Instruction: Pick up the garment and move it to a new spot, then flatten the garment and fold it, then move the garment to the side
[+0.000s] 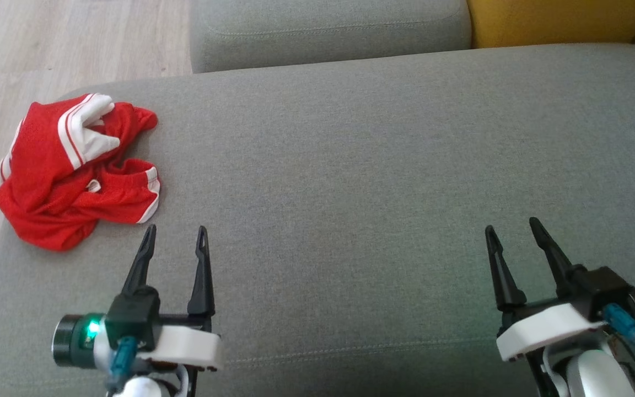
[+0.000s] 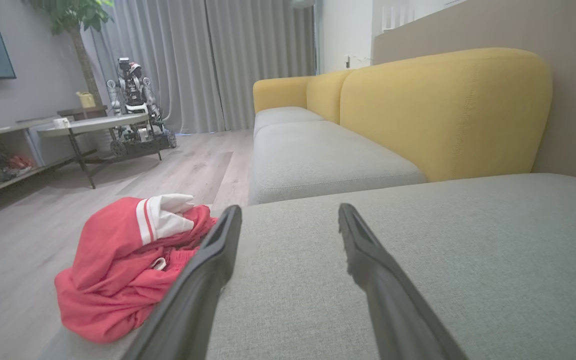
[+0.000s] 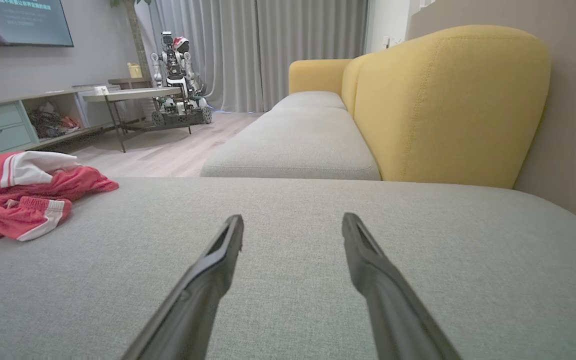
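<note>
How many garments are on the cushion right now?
1. The red garment lies crumpled at the grey cushion's left edge, just ahead and left of the open left gripper. Anything tucked beneath it would be hidden.

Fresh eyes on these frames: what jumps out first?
The crumpled red garment with white trim, heaped at the left edge of the grey sofa cushion. Next, both grippers, open and empty over the cushion: the left gripper just short of the garment, the right gripper well off to the right. The yellow backrest stands out behind.
</note>
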You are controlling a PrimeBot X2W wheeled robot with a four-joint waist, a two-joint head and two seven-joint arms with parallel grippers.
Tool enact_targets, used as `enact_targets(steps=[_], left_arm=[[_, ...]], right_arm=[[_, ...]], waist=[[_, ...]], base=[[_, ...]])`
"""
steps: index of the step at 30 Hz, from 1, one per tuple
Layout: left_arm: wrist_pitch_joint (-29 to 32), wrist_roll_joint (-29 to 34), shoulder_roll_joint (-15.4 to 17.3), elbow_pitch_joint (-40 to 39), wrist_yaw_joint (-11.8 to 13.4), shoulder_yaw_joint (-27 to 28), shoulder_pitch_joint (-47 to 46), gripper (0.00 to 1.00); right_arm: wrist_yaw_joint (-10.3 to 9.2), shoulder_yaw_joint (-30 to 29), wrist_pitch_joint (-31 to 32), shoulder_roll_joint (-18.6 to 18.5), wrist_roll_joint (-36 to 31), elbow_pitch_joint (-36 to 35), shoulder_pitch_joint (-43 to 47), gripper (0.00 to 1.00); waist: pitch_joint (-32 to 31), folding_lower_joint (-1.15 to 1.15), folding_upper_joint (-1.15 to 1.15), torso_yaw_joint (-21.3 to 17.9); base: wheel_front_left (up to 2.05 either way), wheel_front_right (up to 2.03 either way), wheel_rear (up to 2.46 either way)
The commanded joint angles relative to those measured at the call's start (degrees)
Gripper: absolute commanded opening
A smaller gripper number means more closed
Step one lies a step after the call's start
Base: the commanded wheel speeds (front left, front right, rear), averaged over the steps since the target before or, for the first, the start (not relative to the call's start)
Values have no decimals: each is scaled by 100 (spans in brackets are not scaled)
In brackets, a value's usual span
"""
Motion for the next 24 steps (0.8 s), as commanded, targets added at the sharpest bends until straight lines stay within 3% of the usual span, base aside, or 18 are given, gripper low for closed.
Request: enact_targets(steps=[1,8,24], left_arm=[[-86,205,54,-240,22,200,-192,100],[-204,764,43,-302,-44,137,-142,100],[-204,805,-137,-185,-319,349,-39,100]], right_arm=[[0,149,-112,-74,-204,-226,-258,100],[0,209,-229,-79,-759,-239,-232,100],[0,214,-229,-78,-750,-178,-206,100]], waist=[[-2,0,0,2],[-54,0,0,45],[-93,0,0,144]], base=[[0,0,0],[0,0,0],[0,0,0]])
